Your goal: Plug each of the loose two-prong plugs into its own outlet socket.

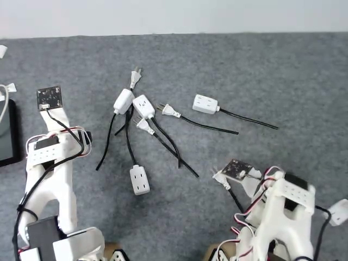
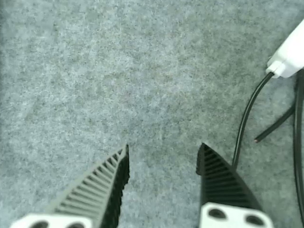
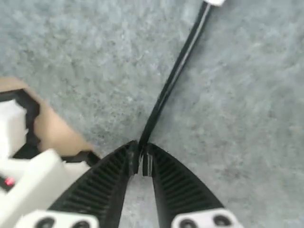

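Slippage is the chief risk, because the right gripper (image 3: 141,153) has its jaws pressed together on the thin black cord (image 3: 173,76) rather than on the plug body. The cord's white two-prong plug (image 1: 220,176) lies out past the fingertips, near the right arm's wrist and well apart from every socket. Held this way, the plug would probably droop or twist when lifted, and its prongs could reach a socket at a wrong angle. The round cord may also slide through the ribbed pads under any pull. The nearest free outlet socket (image 1: 205,104) lies loose on the grey carpet (image 1: 283,81). A push from the plug would likely shove it away unless something braces it. The left gripper (image 2: 164,149) could do that. It hangs with jaws spread wide over bare carpet, holding nothing, just beside a white connector body (image 2: 287,54) and its cord. Around the middle of the table, other plugs (image 1: 169,111) (image 1: 144,126) and a second socket (image 1: 140,180) lie with their cords crossing. Dragging one lead there could snag its neighbours and pull them out of position.
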Robot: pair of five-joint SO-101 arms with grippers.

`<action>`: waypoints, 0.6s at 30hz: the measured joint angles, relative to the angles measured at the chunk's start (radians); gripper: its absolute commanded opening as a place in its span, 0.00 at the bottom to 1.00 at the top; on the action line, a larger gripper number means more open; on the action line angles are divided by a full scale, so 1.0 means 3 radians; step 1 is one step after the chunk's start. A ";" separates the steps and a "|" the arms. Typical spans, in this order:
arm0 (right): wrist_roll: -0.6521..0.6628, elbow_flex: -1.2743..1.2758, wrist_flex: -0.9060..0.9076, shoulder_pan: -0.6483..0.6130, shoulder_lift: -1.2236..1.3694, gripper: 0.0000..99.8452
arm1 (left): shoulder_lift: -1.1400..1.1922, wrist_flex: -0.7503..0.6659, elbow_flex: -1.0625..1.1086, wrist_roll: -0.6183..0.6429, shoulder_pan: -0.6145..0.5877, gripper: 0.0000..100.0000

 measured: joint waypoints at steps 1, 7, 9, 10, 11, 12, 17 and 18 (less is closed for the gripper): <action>0.0000 -0.0123 0.0128 0.0000 0.0000 0.01 | 0.0000 0.0000 0.0000 0.0000 0.0000 0.22; -0.0174 -0.1054 0.0895 0.0005 0.0005 0.01 | 0.0000 0.0000 0.0000 0.0000 0.0000 0.22; -0.0230 -0.1345 0.1028 0.0005 0.0005 0.01 | 0.0000 0.0000 0.0000 0.0000 0.0000 0.22; -0.0240 -0.1478 0.1064 0.0005 0.0005 0.01 | 0.0000 0.0000 0.0000 0.0000 0.0000 0.22; -0.0245 -0.1601 0.1079 0.0005 0.0005 0.01 | 0.0000 0.0000 0.0000 0.0000 0.0000 0.22; -0.0251 -0.1708 0.1089 0.0005 0.0005 0.01 | 0.0000 0.0000 0.0000 0.0000 0.0000 0.22; -0.0199 -0.2256 0.1089 0.0005 0.0005 0.01 | 0.0000 0.0000 0.0000 0.0000 0.0000 0.22; -0.0199 -0.2337 0.1069 0.0005 0.0005 0.01 | 0.0000 0.0000 0.0000 0.0000 0.0000 0.22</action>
